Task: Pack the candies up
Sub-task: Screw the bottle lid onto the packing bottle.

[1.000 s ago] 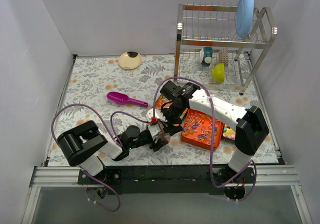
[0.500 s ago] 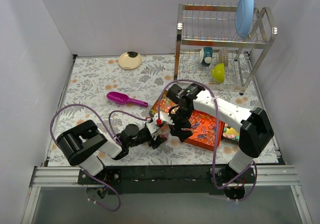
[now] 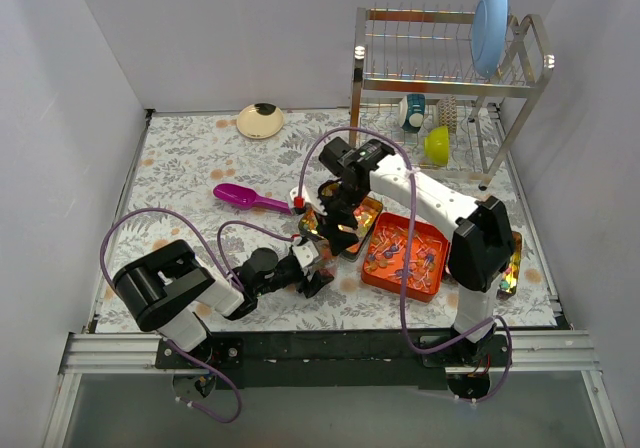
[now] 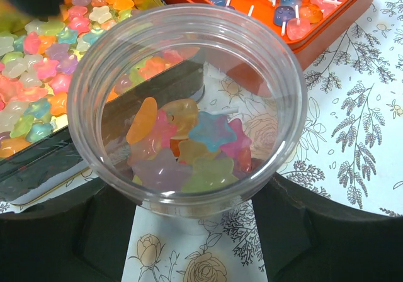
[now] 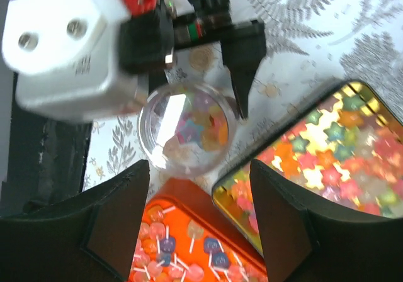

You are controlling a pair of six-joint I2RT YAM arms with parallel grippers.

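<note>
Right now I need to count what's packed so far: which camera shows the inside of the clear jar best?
Left wrist: it looks straight down into the clear jar, with the star-shaped candies sharp on its bottom. Right wrist shows the jar smaller and blurred. The top view barely shows it, tiny at the left gripper.

- Left side: bare floral tablecloth [image 3: 180, 178] lies open from the side wall to the purple scoop [image 3: 250, 198].
- Upper right: the dish rack [image 3: 445, 78] blocks the back corner.
- Centre right: the orange tray [image 3: 395, 284] and mirrored tin [image 4: 44, 165] sit close together, with the right arm [image 3: 430, 200] stretched across them.
- Lower centre: the clear jar [image 4: 189, 106], clamped in the left gripper [image 3: 316, 271], stands just beside the tin, mouth uncovered.
</note>
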